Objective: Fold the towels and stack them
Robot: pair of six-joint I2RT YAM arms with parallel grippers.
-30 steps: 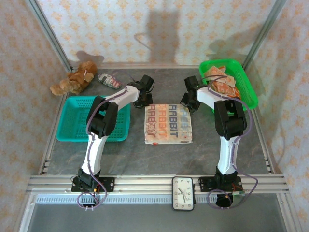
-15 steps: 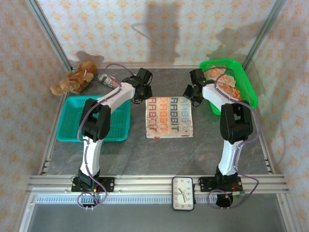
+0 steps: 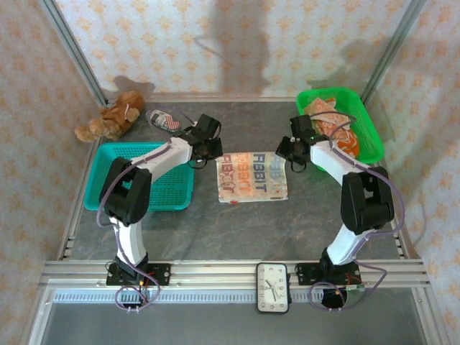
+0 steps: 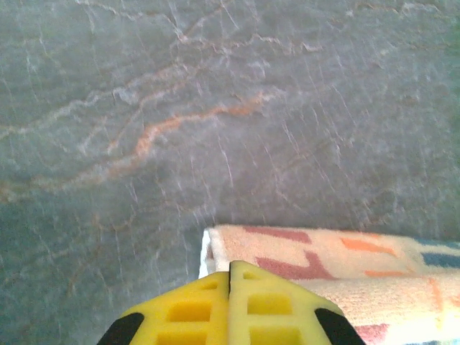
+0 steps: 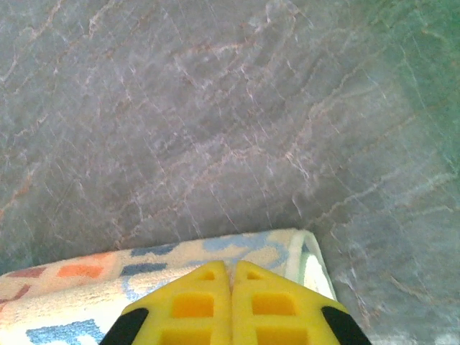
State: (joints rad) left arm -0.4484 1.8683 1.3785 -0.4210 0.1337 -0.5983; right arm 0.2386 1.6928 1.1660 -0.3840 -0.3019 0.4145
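Left gripper [image 4: 230,267], fingers pressed together, pinches the towel [image 3: 251,178] at its 11 o'clock corner. Right gripper [image 5: 231,267], likewise closed, pinches the 1 o'clock corner. The towel lies mid-table [image 3: 237,230], its far edge doubled over. Further towels [image 3: 330,123] sit in the green basket [image 3: 374,133] at 2 o'clock.
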